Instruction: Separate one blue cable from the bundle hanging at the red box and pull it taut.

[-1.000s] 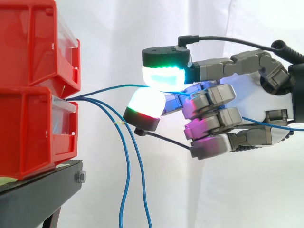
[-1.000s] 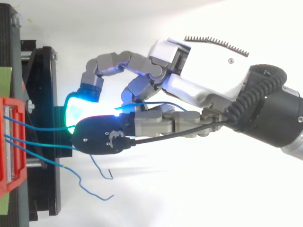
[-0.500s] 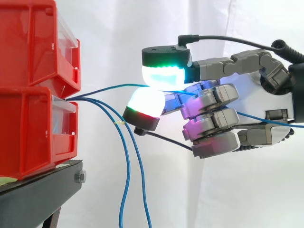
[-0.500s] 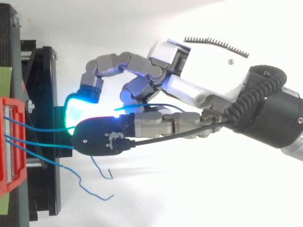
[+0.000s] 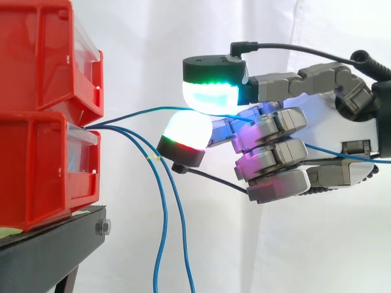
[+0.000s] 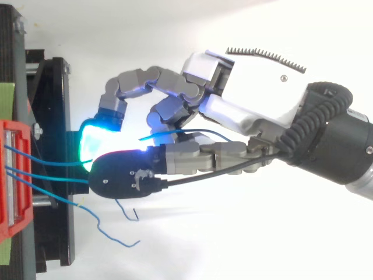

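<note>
Several thin blue cables leave the front of the lower red bin (image 5: 43, 165). One blue cable (image 5: 146, 112) runs almost level to the right, and my hand (image 5: 317, 122) is shut on it, pinching it between two glowing fingertips (image 5: 211, 94). Its tail passes through the curled fingers and leaves to the right (image 5: 342, 155). Two other blue cables (image 5: 164, 213) hang down from the bin, apart from the hand. In the top view the hand (image 6: 256, 99) reaches left toward the red bin (image 6: 11, 175), and a loop of cable (image 6: 175, 133) shows between its fingers.
The red bins stand stacked on a black stand (image 5: 49, 250) at the left, seen from above as a dark frame (image 6: 55, 116). A loose cable end (image 6: 116, 242) curls out below the hand. A white curtain hangs behind.
The upper fingertip has risen slightly. The cable's tail at the right sits a little higher than a second ago. The hand's place is almost the same.
</note>
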Tool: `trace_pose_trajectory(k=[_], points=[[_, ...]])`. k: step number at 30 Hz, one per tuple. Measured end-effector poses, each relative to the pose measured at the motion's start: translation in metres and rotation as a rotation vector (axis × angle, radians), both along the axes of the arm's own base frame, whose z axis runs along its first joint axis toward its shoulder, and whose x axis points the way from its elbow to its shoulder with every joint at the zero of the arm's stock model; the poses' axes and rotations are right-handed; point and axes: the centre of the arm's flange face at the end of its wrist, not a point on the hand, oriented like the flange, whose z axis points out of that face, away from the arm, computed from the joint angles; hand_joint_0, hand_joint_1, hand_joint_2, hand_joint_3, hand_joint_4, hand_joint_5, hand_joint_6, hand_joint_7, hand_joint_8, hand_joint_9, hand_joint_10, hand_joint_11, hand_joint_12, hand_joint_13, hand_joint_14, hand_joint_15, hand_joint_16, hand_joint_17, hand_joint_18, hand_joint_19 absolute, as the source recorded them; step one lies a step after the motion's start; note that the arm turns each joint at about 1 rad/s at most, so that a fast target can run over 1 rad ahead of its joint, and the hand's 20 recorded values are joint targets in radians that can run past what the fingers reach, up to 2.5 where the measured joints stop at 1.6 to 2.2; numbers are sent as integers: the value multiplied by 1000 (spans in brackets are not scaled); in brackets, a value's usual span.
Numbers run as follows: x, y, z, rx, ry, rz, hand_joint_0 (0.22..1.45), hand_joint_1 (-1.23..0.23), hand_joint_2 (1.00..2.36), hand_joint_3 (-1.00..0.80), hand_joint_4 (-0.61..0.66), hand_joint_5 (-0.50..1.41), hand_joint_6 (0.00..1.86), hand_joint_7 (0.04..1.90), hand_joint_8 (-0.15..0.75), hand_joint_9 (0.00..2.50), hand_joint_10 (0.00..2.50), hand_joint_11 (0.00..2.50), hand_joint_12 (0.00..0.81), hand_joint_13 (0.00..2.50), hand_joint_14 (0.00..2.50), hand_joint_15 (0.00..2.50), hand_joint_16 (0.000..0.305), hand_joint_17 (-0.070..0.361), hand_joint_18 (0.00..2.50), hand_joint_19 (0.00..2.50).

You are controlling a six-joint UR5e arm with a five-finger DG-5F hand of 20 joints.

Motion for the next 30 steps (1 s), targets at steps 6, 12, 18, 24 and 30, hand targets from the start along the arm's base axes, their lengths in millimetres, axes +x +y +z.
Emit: trace_pose_trajectory(k=[6,12,18,24,30], points=[[0,0,0,-1,0,1,676,-855,1020,-158,232,-164,756,1045,249,941,1395,1472,306,629,2450,1482,23,52,1128,1805],[0,0,0,0,0,1,655,-871,1018,-238,220,-169,769,1036,249,939,1393,1463,305,627,2450,1472,23,53,1125,1801],[0,0,0,-2,1,2,646,-863,1016,-259,220,-172,781,1026,249,939,1385,1458,305,624,2447,1475,24,53,1118,1805],[0,0,0,-3,1,2,577,-760,1000,-500,210,-170,781,1020,251,951,1394,1444,305,625,2475,1418,25,56,1127,1774],[0,0,0,-3,1,3,622,-465,1001,-480,193,-145,760,1082,243,995,1332,1463,294,645,2440,1434,23,52,1133,1759]])
